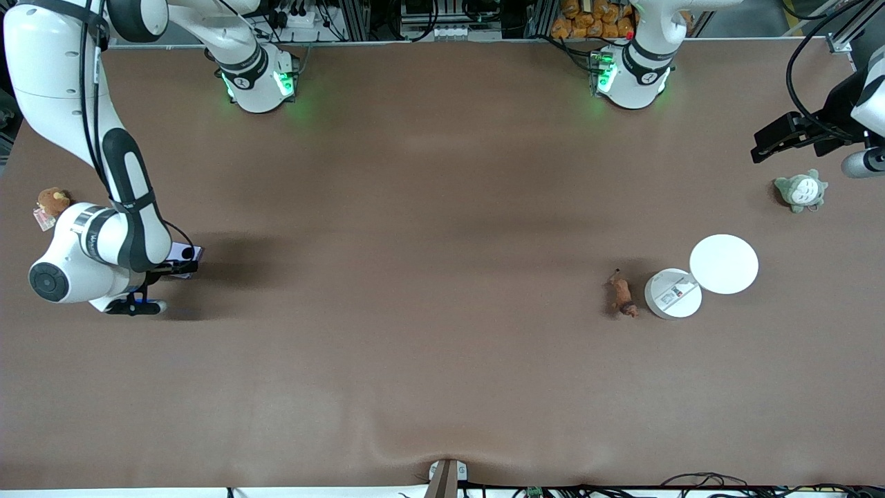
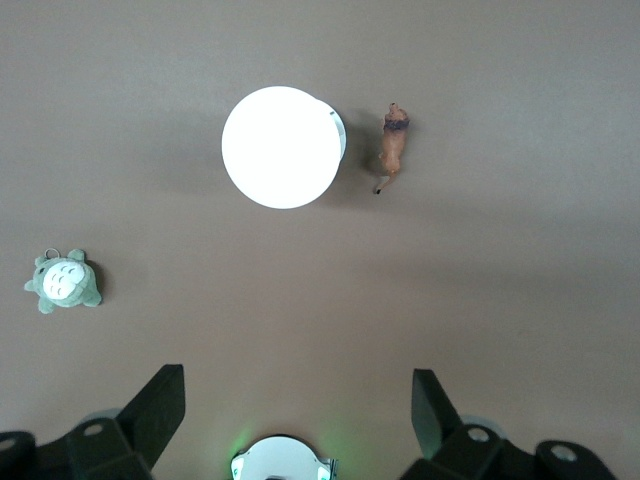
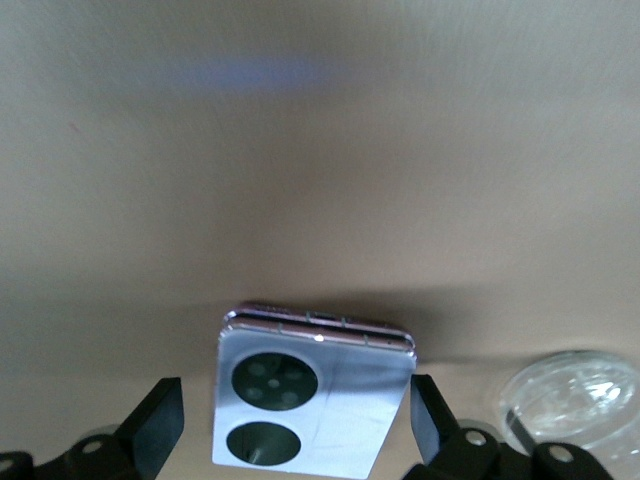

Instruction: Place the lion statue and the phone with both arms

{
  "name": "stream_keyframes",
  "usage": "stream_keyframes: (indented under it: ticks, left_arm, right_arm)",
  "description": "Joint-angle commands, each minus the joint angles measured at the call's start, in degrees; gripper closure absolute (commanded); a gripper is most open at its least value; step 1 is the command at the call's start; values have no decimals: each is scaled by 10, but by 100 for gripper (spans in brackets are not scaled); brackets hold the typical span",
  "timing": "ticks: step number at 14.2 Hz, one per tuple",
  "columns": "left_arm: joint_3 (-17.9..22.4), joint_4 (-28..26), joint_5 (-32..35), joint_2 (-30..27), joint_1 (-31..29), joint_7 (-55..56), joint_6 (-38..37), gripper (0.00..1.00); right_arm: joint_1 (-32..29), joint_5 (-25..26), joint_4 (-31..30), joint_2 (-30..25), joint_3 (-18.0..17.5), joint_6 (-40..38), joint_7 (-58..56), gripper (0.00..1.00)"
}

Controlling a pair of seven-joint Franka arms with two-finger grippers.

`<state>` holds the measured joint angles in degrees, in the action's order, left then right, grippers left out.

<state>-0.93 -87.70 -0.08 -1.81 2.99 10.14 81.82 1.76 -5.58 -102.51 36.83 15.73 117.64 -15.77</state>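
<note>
The pale lavender phone (image 3: 312, 400) lies flat on the table with its two black camera circles up. My right gripper (image 3: 295, 420) is low around it, fingers open, one on each side with a small gap. In the front view the phone (image 1: 185, 254) peeks out from under the right gripper (image 1: 176, 266) at the right arm's end. The orange-brown lion statue (image 1: 622, 296) lies on the table beside the smaller white disc (image 1: 673, 293), and also shows in the left wrist view (image 2: 393, 148). My left gripper (image 1: 778, 138) is open and empty, high over the left arm's end (image 2: 295, 405).
A larger white disc (image 1: 724, 263) overlaps the smaller one; in the left wrist view it (image 2: 280, 147) covers most of it. A grey-green plush (image 1: 800, 190) sits below the left gripper. A brown plush (image 1: 52, 200) sits by the right arm. A clear round thing (image 3: 575, 400) lies beside the phone.
</note>
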Motion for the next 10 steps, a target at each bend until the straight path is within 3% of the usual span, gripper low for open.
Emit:
stream_keyframes:
  ticks: [1,5,10]
  left_arm:
    - [-2,-15,11,-18,-2,-14,-4,0]
    - [0,-14,11,-19,-4,-14,-4,0]
    - [-2,-14,11,-19,-2,-18,-4,0]
  right_arm:
    - [-5,-5,59,-18,-6,-19,-7,0]
    - [14,-4,172,-72,-6,-150,-1,0]
    - [18,-2,176,-193,-6,-206,-3,0]
